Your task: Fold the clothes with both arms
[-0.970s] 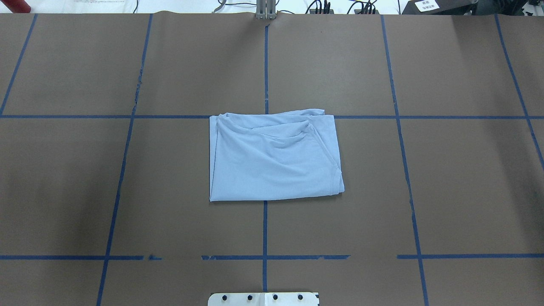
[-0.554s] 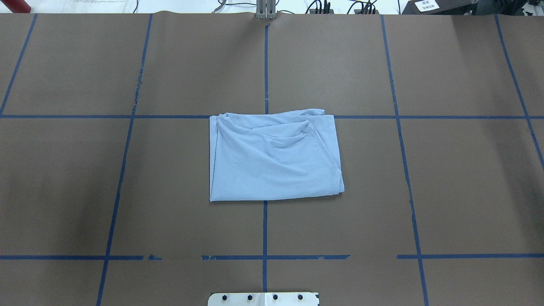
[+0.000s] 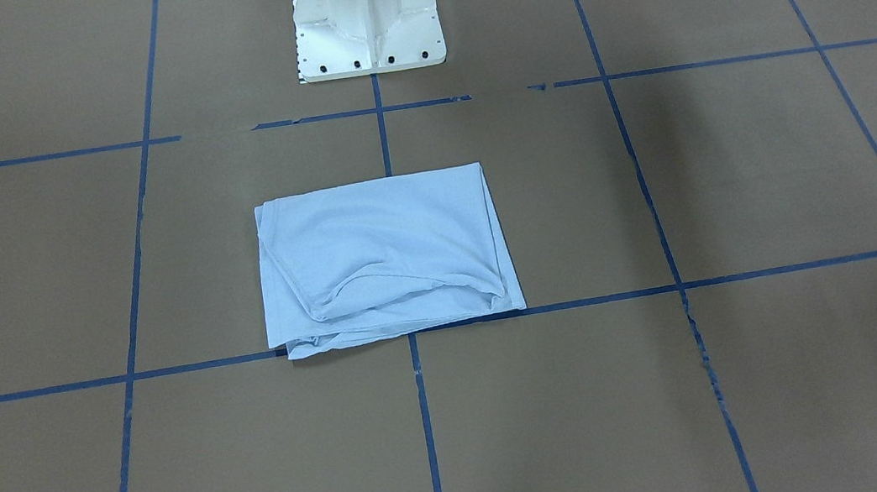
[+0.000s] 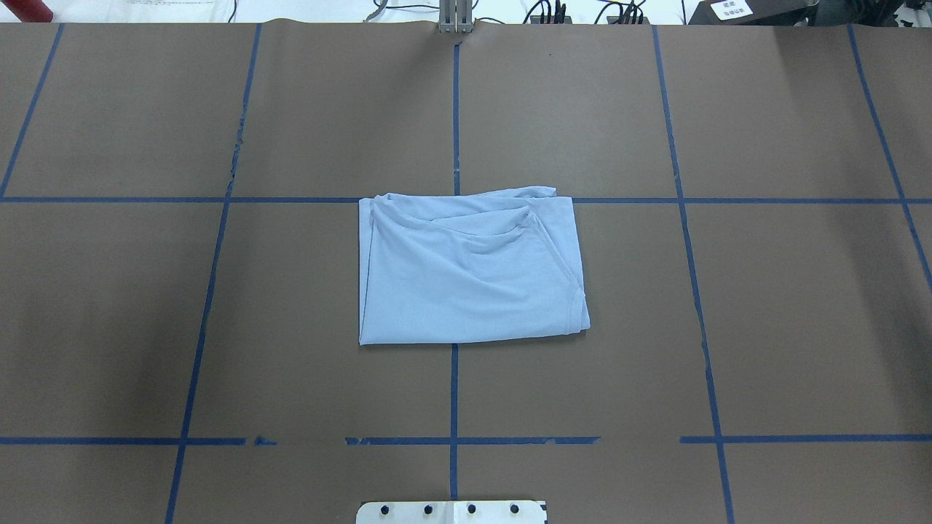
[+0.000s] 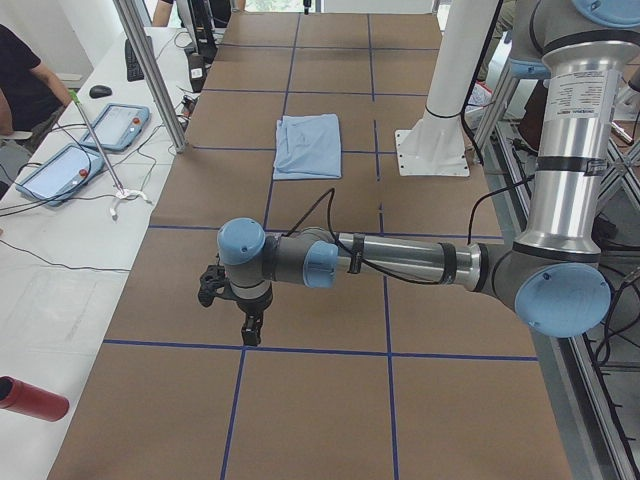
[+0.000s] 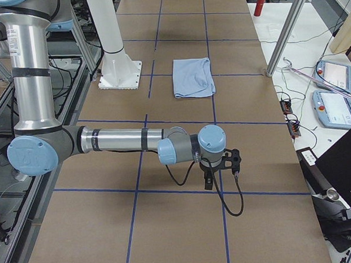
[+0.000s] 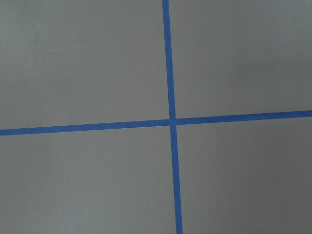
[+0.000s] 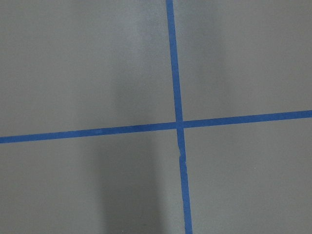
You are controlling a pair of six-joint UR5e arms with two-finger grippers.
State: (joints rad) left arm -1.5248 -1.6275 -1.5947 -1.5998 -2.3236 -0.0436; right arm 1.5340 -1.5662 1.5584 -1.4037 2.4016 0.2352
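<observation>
Overhead exterior: folded T-shirt lies flat

Two fixed cameras look steeply down on the brown paper-covered surface from its opposite long sides, sharing the folded light blue T-shirt at centre. End cameras look along it, the grey-silver left arm and right arm looming near. Wrist cameras face down, close on crossed blue tape lines.
</observation>
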